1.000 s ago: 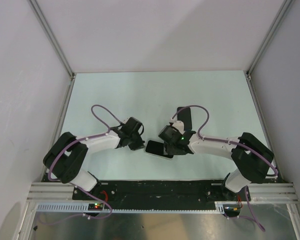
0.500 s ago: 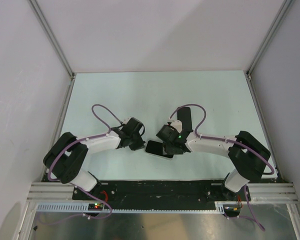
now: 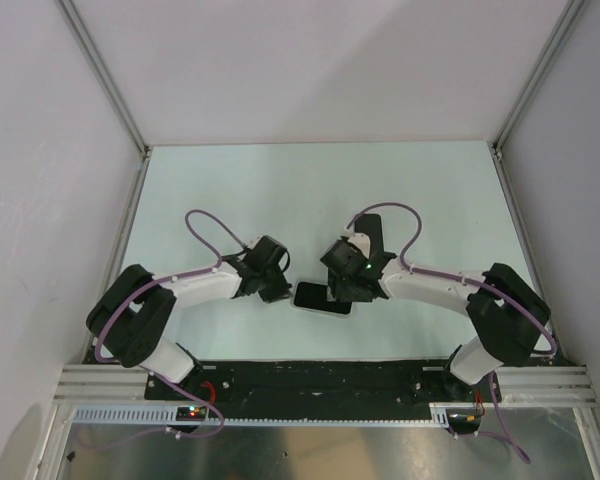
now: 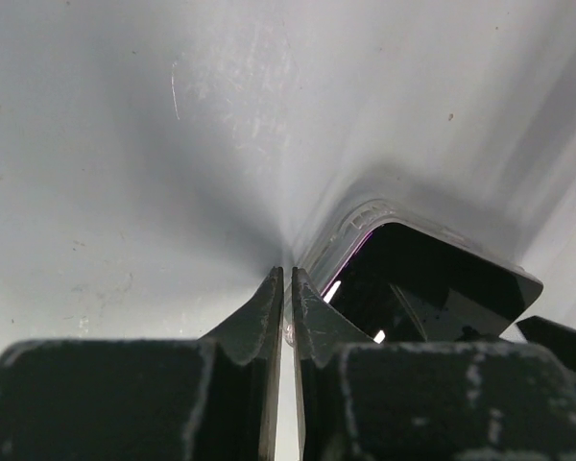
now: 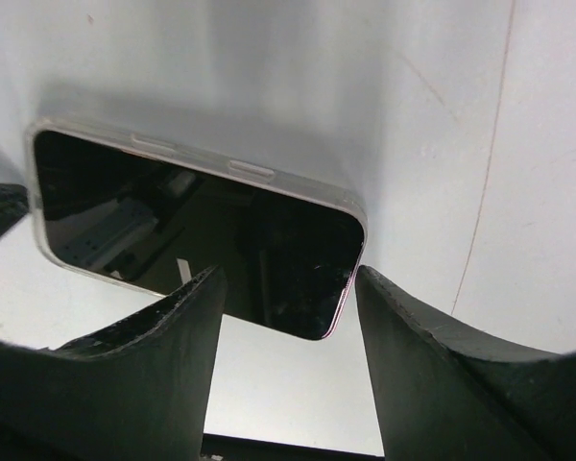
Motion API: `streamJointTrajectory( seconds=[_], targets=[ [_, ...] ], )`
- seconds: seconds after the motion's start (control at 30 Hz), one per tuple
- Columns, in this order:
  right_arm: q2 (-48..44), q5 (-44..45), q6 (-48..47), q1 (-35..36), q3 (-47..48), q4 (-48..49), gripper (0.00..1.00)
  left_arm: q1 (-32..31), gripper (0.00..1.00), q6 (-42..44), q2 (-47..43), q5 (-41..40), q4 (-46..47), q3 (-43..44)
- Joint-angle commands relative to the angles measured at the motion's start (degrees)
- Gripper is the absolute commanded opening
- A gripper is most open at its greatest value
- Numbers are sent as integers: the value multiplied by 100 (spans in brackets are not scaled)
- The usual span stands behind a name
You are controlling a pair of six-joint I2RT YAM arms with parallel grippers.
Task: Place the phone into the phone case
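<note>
The black phone (image 3: 320, 298) lies screen up at the near middle of the table, between my two grippers. In the right wrist view the phone (image 5: 192, 221) sits inside the clear phone case (image 5: 250, 169), whose rim wraps its far side. At its near right corner a pink edge shows. My right gripper (image 5: 290, 279) is open, with its fingers astride that corner and apart from it. My left gripper (image 4: 288, 274) is shut on the thin clear rim of the phone case (image 4: 350, 226) at the phone's (image 4: 432, 279) left end. From above, the left gripper (image 3: 280, 288) and the right gripper (image 3: 342, 293) flank the phone.
A pale green table top (image 3: 310, 190) is walled in by white panels at the left, the back and the right. A black base rail (image 3: 310, 378) runs along the near edge, a little in front of the phone. Purple cables loop above both wrists.
My right gripper has opened wider and drawn back a little, so more of the phone shows. The left gripper has stayed shut in place.
</note>
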Motion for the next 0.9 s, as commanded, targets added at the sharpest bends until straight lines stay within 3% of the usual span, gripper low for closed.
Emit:
streamJointTrajectory(
  seconds=[0.0,0.27,0.63,0.87],
  targets=[
    [-532,6,-82,-187,-12,195,63,64,12,93,-219,234,11,-30],
    [-774,-7,-72,-416,-344,224,51,124,12,261,-262,234,13,-7],
    [-723,-172,-154,-509,-472,385,47,352,13,872,18,82,10,429],
    [-653,-246,-139,-518,-565,493,45,369,29,1426,118,126,-83,857]
  ],
)
